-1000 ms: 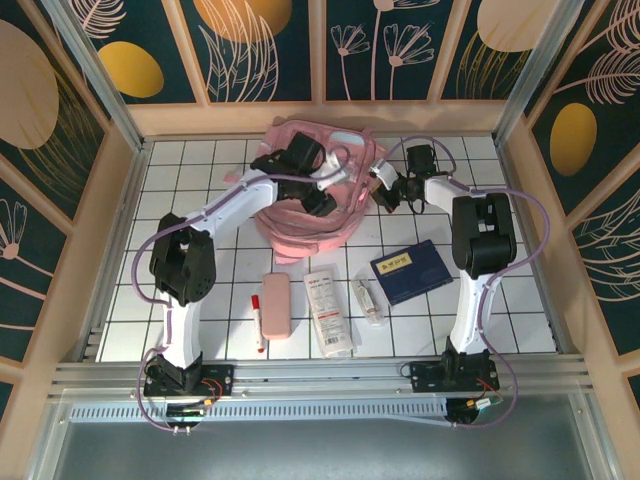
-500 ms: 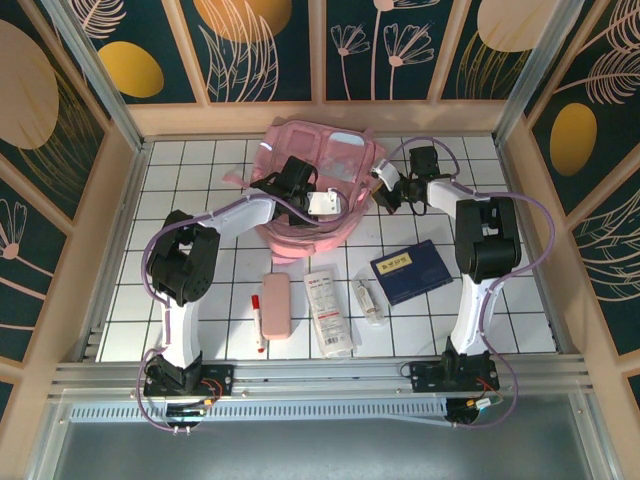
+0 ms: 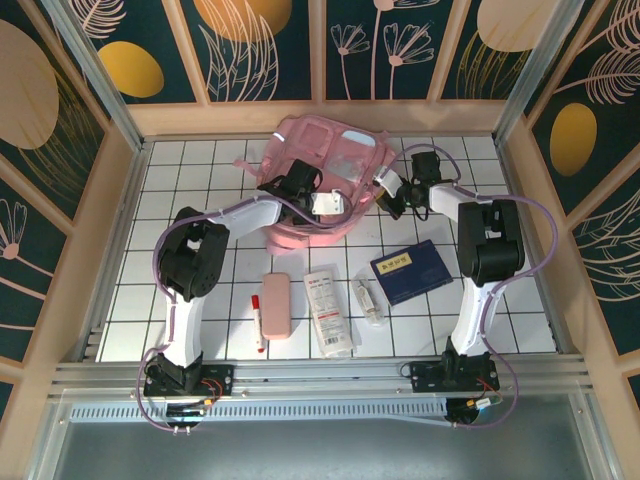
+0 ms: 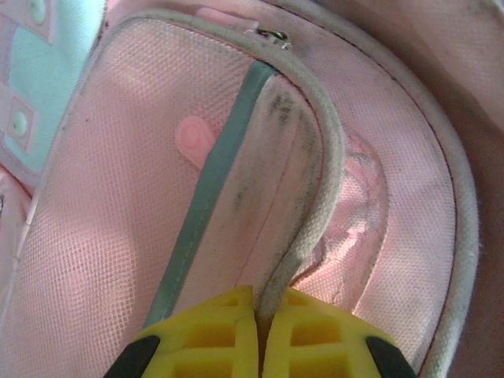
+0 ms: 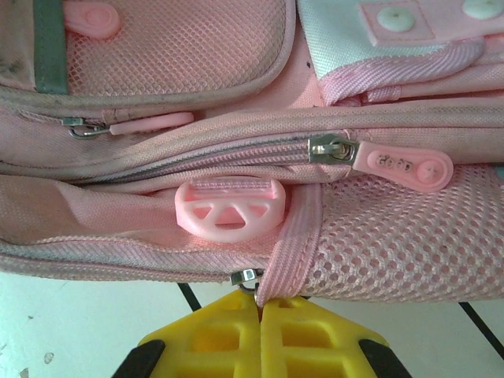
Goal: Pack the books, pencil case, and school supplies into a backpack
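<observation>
The pink backpack [image 3: 318,165] lies at the back middle of the table, front pockets up. My left gripper [image 3: 338,203] rests on its near side; in the left wrist view the gripper [image 4: 260,303] is shut on the grey piped edge [image 4: 311,213] of a mesh pocket. My right gripper [image 3: 378,192] is at the bag's right side, where it [image 5: 260,303] is shut on a pink webbing strap [image 5: 293,236] beside a metal zip pull. The pink pencil case [image 3: 277,304], red-and-white marker [image 3: 258,322], white packet [image 3: 328,310], clear tube [image 3: 370,300] and navy book [image 3: 410,270] lie in a row nearer the arms.
Wooden walls enclose the white gridded table [image 3: 180,190] on three sides. A metal rail [image 3: 320,375] runs along the near edge by the arm bases. A pink round buckle [image 5: 230,206] and a zip slider [image 5: 327,148] sit close to the right fingers.
The left gripper has closed on the pocket edge and come down. The backpack has shifted slightly back and right. The right gripper stays shut on the strap.
</observation>
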`<action>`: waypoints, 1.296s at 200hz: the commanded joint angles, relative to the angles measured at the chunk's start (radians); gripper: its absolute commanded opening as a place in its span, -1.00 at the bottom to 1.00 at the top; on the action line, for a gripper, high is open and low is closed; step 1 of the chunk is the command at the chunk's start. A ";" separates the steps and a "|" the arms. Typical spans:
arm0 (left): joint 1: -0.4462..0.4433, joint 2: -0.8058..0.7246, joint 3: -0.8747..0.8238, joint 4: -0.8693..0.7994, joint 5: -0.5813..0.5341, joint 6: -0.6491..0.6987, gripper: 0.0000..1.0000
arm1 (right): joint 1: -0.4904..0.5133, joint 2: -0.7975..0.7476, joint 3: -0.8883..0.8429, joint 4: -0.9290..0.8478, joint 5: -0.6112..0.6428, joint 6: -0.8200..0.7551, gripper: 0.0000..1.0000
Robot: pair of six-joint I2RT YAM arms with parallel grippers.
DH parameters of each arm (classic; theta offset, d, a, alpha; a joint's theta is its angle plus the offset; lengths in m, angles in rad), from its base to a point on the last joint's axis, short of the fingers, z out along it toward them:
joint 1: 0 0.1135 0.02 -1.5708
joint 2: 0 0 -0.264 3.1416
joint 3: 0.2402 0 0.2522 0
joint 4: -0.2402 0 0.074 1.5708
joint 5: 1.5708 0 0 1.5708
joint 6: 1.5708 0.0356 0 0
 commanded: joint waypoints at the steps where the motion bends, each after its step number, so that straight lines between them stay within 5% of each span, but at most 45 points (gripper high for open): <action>1: 0.011 0.006 0.100 0.129 -0.085 -0.228 -1.00 | 0.023 -0.078 -0.035 -0.010 -0.015 -0.012 -1.00; 16: 0.013 0.007 0.146 0.137 -0.145 -0.413 -1.00 | 0.044 -0.110 -0.066 -0.019 -0.002 -0.005 -1.00; 66: 0.012 0.031 0.221 0.046 -0.106 -0.673 -1.00 | 0.076 -0.209 -0.157 -0.025 -0.040 0.034 -1.00; 109: 0.011 0.012 0.183 0.087 -0.055 -0.830 -1.00 | 0.146 -0.243 -0.128 -0.122 -0.100 0.041 -1.00; 149: 0.007 0.030 0.192 0.086 -0.017 -0.948 -1.00 | 0.269 -0.269 -0.132 -0.062 -0.168 0.207 -1.00; 191: 0.007 0.024 0.178 0.129 0.069 -1.048 -1.00 | 0.363 -0.341 -0.283 0.323 -0.076 0.635 -1.00; 214: 0.008 0.019 0.175 0.134 0.108 -1.086 -1.00 | 0.352 -0.386 -0.385 0.549 -0.014 0.933 -0.62; 259: 0.009 -0.023 0.123 0.168 0.191 -1.113 -1.00 | 0.425 -0.594 -0.613 0.571 0.117 1.305 -0.31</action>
